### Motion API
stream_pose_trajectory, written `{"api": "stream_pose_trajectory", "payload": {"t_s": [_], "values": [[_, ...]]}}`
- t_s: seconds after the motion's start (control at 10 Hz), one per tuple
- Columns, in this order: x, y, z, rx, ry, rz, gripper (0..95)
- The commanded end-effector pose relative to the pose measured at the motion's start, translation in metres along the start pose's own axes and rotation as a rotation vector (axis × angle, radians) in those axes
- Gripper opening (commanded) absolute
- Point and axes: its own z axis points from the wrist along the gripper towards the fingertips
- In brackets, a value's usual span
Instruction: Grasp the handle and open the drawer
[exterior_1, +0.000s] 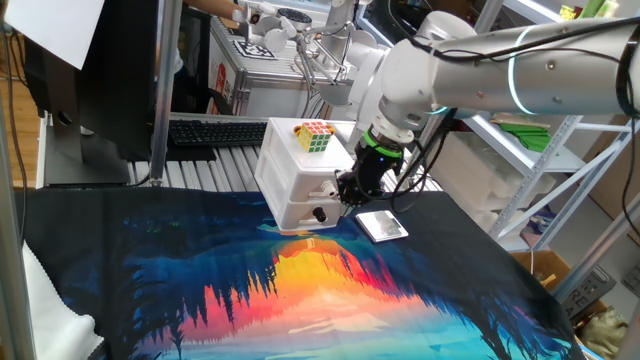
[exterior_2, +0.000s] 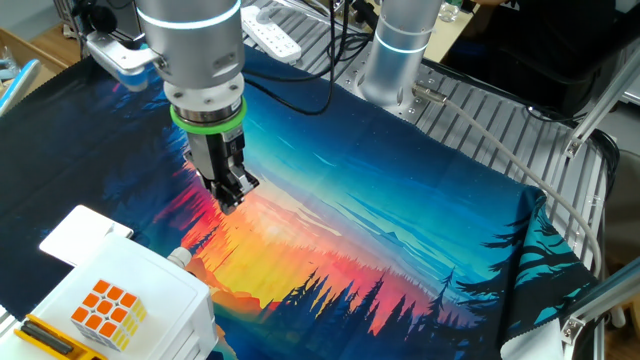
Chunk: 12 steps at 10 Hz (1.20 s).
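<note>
While gloss-black, the pincer (exterior_1: 349, 189) is clear of the boxy white drawer (exterior_1: 300, 186).

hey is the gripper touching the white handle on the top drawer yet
No. In one fixed view the gripper overlaps the handle area on the drawer; the other fixed view shows a gap between them.

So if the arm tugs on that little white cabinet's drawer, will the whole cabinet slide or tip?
Possibly slide: the cabinet looks like small, light plastic and sits on smooth cloth. Tipping seems less likely, since it is squat and the handle sits fairly low. The puzzle cube on top adds little weight and might shift.
</note>
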Motion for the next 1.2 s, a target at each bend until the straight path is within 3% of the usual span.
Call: {"api": "stream_pose_trajectory", "payload": {"t_s": [0.1, 0.3, 0.5, 0.6, 0.8, 0.9, 1.2], "values": [[0.000, 0.000, 0.002, -0.009, -0.038, -0.026, 0.0], [-0.003, -0.001, 0.001, -0.013, -0.064, -0.054, 0.0], [-0.011, -0.005, -0.004, -0.012, -0.065, -0.086, 0.0], [-0.016, -0.007, -0.006, -0.014, -0.064, -0.094, 19.0], [-0.018, -0.006, -0.004, -0.026, -0.068, -0.086, 19.0], [-0.019, -0.004, -0.001, -0.032, -0.075, -0.077, 38.0], [-0.021, 0.005, 0.003, -0.026, -0.099, -0.081, 38.0]]}}
